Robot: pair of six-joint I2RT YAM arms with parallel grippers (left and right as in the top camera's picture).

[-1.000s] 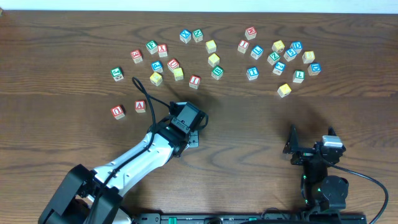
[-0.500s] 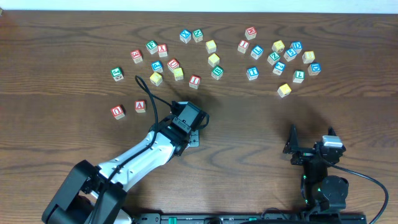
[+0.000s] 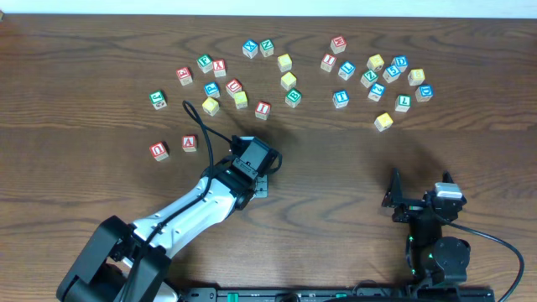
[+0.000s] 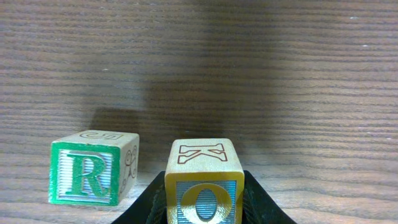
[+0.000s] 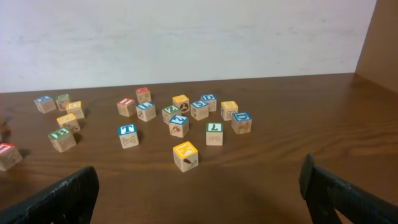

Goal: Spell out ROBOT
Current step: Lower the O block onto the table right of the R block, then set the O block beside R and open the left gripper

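The O cube [image 4: 204,180] stands on the table [image 4: 280,74] just to the right of the R cube [image 4: 93,176].

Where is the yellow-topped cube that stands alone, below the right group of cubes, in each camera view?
Overhead: yellow-topped cube, right of centre, alone below the right group.
Right wrist: the cube at centre, nearest the camera.
Left wrist: not in it.
Landmark in both: the green-bordered cube just behind it, to the right.
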